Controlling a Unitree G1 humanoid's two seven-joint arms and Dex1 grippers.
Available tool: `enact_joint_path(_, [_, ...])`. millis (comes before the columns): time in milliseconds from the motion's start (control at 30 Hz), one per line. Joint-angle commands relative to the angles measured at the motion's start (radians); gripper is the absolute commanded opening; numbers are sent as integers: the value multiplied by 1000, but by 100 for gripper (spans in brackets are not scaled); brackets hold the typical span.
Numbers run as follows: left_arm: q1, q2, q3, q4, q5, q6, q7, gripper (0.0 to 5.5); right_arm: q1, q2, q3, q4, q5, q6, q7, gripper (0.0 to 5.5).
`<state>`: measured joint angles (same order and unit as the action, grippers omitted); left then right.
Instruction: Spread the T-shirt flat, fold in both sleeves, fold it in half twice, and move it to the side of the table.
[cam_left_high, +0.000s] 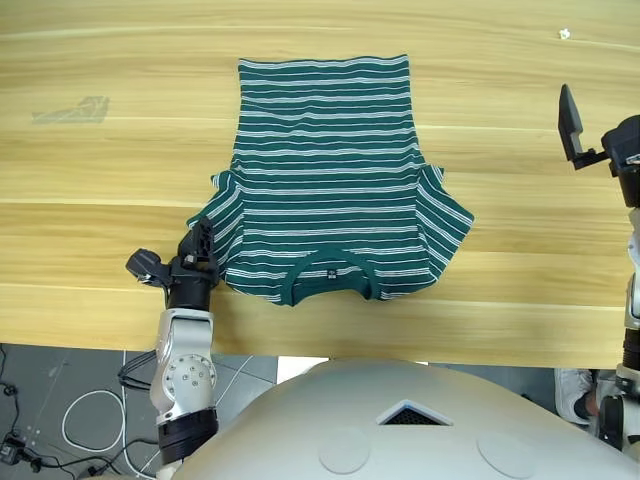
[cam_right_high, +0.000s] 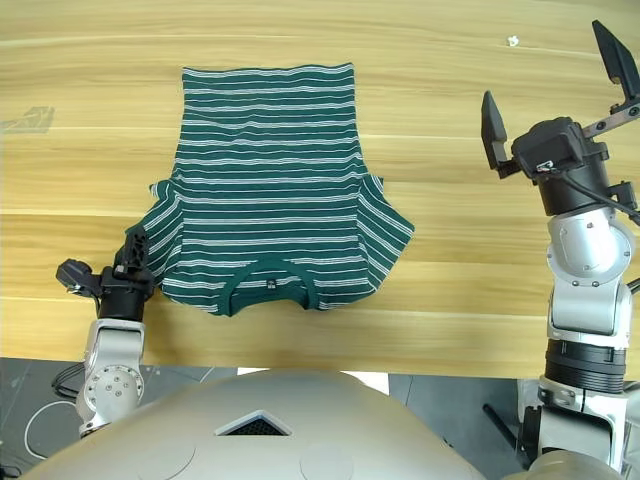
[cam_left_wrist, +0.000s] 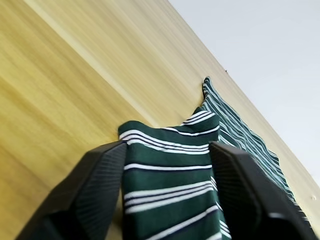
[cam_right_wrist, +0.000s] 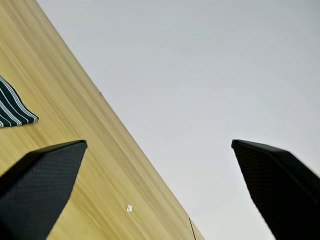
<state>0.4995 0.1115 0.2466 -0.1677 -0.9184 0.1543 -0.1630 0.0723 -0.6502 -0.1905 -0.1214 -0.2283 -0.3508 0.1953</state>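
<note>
T-shirt (cam_left_high: 325, 170) spread flat; L gripper (cam_left_high: 203, 240) apart astride near sleeve (cam_left_high: 222, 205), R gripper (cam_right_high: 545, 70) apart, aloft; all folds pending.

T-shirt (cam_left_high: 325, 180) on table (cam_left_high: 100, 250) centre, collar twd robot; L gripper (cam_left_high: 203, 243) at left sleeve (cam_left_high: 218, 205), R gripper (cam_right_high: 555, 95) well apart on right.

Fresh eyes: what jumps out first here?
A green striped T-shirt lies spread on the wooden table, collar toward the robot. The left end effector sits open at its left sleeve, fingers either side of the cloth; the right end effector hangs wide open to the right, clear of the T-shirt.
</note>
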Motion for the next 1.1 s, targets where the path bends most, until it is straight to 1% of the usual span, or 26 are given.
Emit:
enact_joint_path(33, [-10, -13, 4, 126, 51, 68, 13, 218, -11, 4, 2, 17, -19, -13, -5, 540])
enact_joint_path(133, [-22, -17, 22, 158, 88, 48, 7, 178, -9, 0, -8, 32, -21, -24, -6, 540])
enact_joint_path(433, [-52, -45, 55, 191, 161, 26, 13, 22, -33, 0, 5, 61, -30, -36, -5, 540])
enact_joint_path(500, [-55, -51, 63, 188, 171, 24, 15, 2, -38, 2, 9, 65, -34, -37, -5, 540])
enact_joint_path(800, [-17, -31, 76, -8, 207, 38, 19, 2, -36, 12, 20, 73, -44, -43, -12, 540])
enact_joint_path(933, [11, -21, 26, -134, 319, -1, 14, 2, -38, 13, 23, 77, -47, -45, -15, 540])
enact_joint_path(1100, [28, -7, -38, -161, 435, -24, -26, 2, -29, 16, 27, 72, -44, -40, -16, 540])
